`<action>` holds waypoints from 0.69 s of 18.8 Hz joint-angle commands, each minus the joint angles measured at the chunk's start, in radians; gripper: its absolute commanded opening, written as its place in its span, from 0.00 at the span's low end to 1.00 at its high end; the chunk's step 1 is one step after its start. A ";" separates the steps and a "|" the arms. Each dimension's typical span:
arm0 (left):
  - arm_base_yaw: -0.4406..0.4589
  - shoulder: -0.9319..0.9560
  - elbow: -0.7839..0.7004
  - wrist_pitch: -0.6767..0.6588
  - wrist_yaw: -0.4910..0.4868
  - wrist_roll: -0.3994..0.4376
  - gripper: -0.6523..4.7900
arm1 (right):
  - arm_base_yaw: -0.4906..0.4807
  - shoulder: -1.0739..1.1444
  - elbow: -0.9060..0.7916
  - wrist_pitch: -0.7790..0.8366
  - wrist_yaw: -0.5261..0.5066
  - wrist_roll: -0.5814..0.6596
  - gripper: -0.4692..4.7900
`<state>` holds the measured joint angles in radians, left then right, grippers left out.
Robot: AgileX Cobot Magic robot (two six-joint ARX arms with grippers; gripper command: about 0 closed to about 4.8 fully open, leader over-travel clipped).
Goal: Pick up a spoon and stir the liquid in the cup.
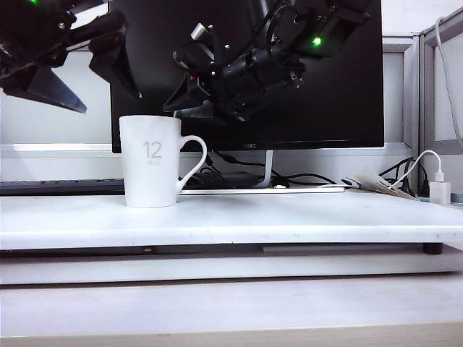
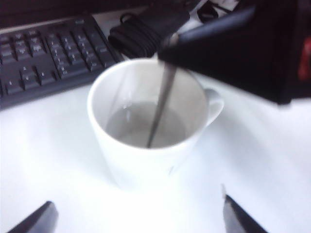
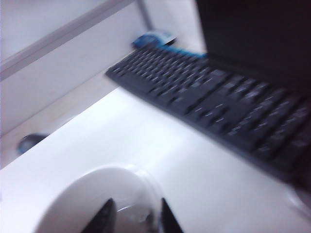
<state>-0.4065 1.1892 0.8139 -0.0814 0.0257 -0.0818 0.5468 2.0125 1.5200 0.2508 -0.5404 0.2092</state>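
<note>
The cup (image 1: pixel 150 163), a tall white mug printed "12 TALL", stands on the white desk left of centre. Seen from the left wrist, the cup (image 2: pixel 131 165) holds pale liquid, and the thin grey spoon (image 2: pixel 158 116) stands in it, leaning on the rim. My right gripper (image 1: pixel 175 107) hangs just above the cup's mouth. Its black tip (image 2: pixel 164 48) meets the top of the spoon's handle. Its fingers (image 3: pixel 136 216) stand a little apart over the cup (image 3: pixel 73 194). My left gripper (image 1: pixel 108 101) hovers higher, left of the cup, wide open (image 2: pixel 138 213) and empty.
A black keyboard (image 2: pixel 43 58) lies behind the cup, under a dark monitor (image 1: pixel 289 72). A coiled black cable and adapter (image 2: pixel 146 29) sit at the monitor's foot. A white charger (image 1: pixel 439 189) and cables lie at the far right. The desk's front edge (image 1: pixel 231 238) runs across.
</note>
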 commanded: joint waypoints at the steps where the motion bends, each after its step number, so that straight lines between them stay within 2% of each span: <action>1: 0.000 -0.003 0.005 -0.025 0.003 0.003 1.00 | 0.000 -0.004 0.006 0.020 0.026 0.000 0.08; 5: 0.002 -0.003 0.005 -0.026 0.003 0.004 1.00 | 0.000 -0.006 0.006 0.019 -0.001 0.000 0.08; 8: 0.002 -0.003 0.005 -0.024 -0.005 0.005 1.00 | 0.001 -0.023 0.008 0.014 -0.081 0.000 0.08; 11: 0.002 -0.003 0.005 0.032 -0.003 0.004 1.00 | 0.009 -0.063 0.011 0.010 -0.094 -0.001 0.08; 13: 0.002 -0.003 0.005 0.084 -0.003 0.004 1.00 | 0.013 -0.099 0.014 0.000 -0.089 -0.054 0.08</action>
<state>-0.4061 1.1896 0.8143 -0.0299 0.0227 -0.0807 0.5545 1.9289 1.5269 0.2420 -0.6071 0.1787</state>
